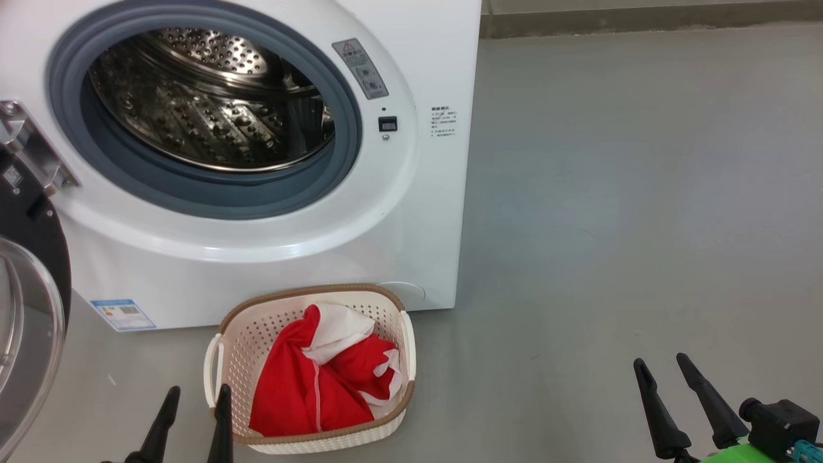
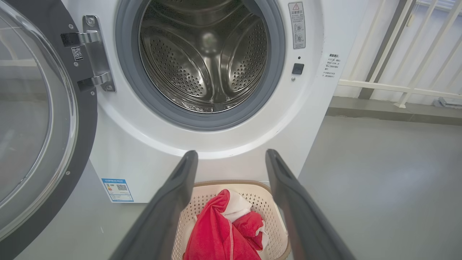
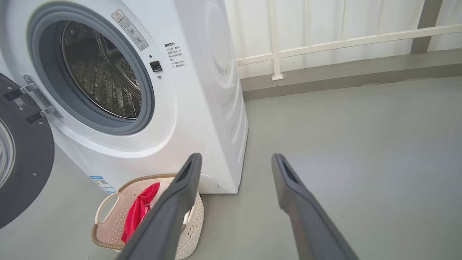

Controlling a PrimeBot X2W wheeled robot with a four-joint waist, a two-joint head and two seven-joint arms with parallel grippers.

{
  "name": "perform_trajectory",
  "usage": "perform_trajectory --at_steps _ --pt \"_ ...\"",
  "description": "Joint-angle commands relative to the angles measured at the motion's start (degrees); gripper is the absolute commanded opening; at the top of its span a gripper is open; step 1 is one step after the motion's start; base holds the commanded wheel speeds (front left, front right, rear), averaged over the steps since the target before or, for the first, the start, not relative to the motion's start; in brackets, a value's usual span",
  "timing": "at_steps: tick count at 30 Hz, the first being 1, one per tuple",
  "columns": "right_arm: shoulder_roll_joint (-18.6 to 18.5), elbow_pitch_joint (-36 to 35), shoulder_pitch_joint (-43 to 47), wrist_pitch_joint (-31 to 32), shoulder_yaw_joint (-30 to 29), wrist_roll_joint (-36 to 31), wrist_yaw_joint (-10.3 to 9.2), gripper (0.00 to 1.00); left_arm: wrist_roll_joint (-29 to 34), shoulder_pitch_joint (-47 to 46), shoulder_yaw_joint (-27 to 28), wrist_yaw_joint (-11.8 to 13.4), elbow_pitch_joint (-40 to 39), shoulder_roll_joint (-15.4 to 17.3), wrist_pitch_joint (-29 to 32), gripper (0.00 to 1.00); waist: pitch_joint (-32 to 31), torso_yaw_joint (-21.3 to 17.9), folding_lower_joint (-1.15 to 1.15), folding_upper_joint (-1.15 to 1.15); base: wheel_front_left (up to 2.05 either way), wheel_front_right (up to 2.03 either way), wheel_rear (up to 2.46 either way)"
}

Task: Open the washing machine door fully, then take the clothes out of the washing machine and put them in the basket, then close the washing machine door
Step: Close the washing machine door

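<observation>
The white washing machine point(image 1: 411, 212) stands with its steel drum point(image 1: 212, 96) bare. Its black-ringed glass door point(image 1: 26, 302) hangs swung wide to the left. The red and white clothes point(image 1: 321, 379) lie inside the cream basket point(image 1: 405, 347) on the floor in front of the machine. My left gripper point(image 1: 198, 393) is open, just left of the basket's near corner, holding nothing. Far to the right, my right gripper point(image 1: 662, 363) hovers open and empty over the floor. From the left wrist, the clothes point(image 2: 216, 231) show between my open fingers point(image 2: 180, 180).
Grey floor point(image 1: 611, 225) stretches to the right of the machine. A white railing point(image 3: 325, 43) and a low ledge run along the back wall. The open door point(image 2: 43, 126) takes up the space left of the basket point(image 3: 108, 224).
</observation>
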Motion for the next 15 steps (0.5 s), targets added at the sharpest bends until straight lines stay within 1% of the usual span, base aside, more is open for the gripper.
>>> perform_trajectory --at_steps 1,4,15 --pt "-1.0 -1.5 -1.5 -0.4 0.8 -0.1 0.29 1.0 -0.4 -0.9 1.7 -0.2 -1.9 0.7 -0.1 1.0 0.1 0.0 0.0 0.0 -0.54 0.54 0.0" --pt "-1.0 -1.5 -1.6 -0.4 0.8 -0.1 0.29 1.0 -0.5 -1.0 1.6 -0.2 -2.1 0.7 -0.1 1.0 0.3 0.1 0.0 0.0 -0.27 0.27 0.0" --pt "-0.9 -1.7 -1.8 -0.4 0.8 -0.2 0.29 1.0 -1.0 -1.4 1.1 -0.3 -2.2 0.7 -0.1 1.0 0.7 0.8 0.0 0.0 0.0 0.0 0.0"
